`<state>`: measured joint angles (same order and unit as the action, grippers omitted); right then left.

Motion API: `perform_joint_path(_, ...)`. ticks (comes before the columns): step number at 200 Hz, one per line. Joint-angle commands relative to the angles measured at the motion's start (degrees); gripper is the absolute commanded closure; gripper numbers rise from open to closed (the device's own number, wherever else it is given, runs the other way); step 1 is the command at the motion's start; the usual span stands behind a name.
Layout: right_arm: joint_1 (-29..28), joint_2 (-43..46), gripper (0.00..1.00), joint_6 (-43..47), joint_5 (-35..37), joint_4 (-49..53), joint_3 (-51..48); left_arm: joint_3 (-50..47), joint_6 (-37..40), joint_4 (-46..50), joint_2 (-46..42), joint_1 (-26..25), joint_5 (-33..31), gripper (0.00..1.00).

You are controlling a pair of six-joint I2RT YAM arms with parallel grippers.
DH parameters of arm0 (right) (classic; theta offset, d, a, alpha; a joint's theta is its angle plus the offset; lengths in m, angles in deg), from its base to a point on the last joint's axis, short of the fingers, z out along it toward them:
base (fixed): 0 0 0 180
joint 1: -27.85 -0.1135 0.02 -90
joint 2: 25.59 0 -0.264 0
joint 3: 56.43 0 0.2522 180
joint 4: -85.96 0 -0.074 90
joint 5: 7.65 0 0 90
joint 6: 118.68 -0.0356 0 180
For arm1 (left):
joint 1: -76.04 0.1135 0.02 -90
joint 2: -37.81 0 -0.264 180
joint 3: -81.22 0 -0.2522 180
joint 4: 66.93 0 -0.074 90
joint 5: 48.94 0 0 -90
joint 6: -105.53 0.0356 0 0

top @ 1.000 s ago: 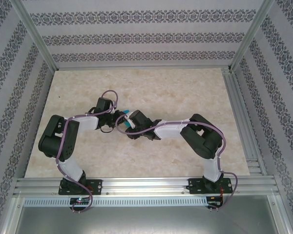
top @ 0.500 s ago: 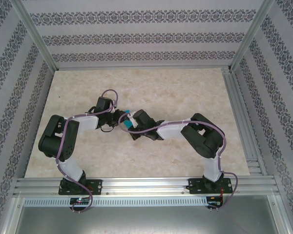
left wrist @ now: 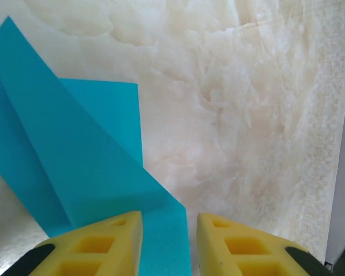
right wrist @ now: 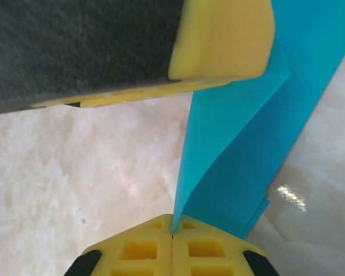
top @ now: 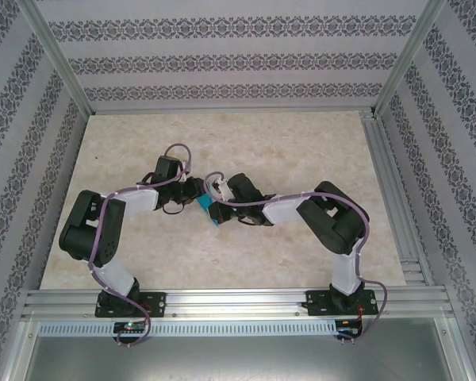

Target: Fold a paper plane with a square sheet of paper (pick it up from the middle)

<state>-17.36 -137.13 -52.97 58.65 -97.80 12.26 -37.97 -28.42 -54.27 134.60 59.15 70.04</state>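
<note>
Turquoise square sheet of paper (top: 209, 209), partly folded, at middle of table (top: 301, 143); right gripper (right wrist: 172, 233) jaws pinched shut on its edge; left gripper (left wrist: 169, 218) jaws narrowly apart, sheet between; likely featherlight, floppy, tear-prone; best gripped on folded layers.

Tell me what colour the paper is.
The paper is plain turquoise-blue, clearest in the left wrist view.

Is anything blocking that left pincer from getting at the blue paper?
Nothing visible does. The blue paper, partly folded, runs straight between the parted jaws of the left pincer. The right pincer is shut on the paper's edge, to the side rather than in the way.
</note>
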Motion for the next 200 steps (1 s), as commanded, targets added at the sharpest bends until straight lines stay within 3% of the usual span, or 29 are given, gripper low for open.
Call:
perform_joint_path(1,0.6,-1.6,1.0,-3.8,-4.5,-3.9,-0.4,-1.0,1.9,-1.6,-1.2,0.4,1.6,0.68)
perform_joint_path(138,2.4,-6.0,1.0,-9.6,-7.0,-2.0,1.6,-1.5,3.6,-1.3,-0.6,0.4,2.0,0.69)
perform_joint_path(200,3.6,-6.7,1.0,-15.8,-8.4,-7.8,-0.9,-3.0,5.0,-1.9,-2.7,0.4,2.6,0.69)
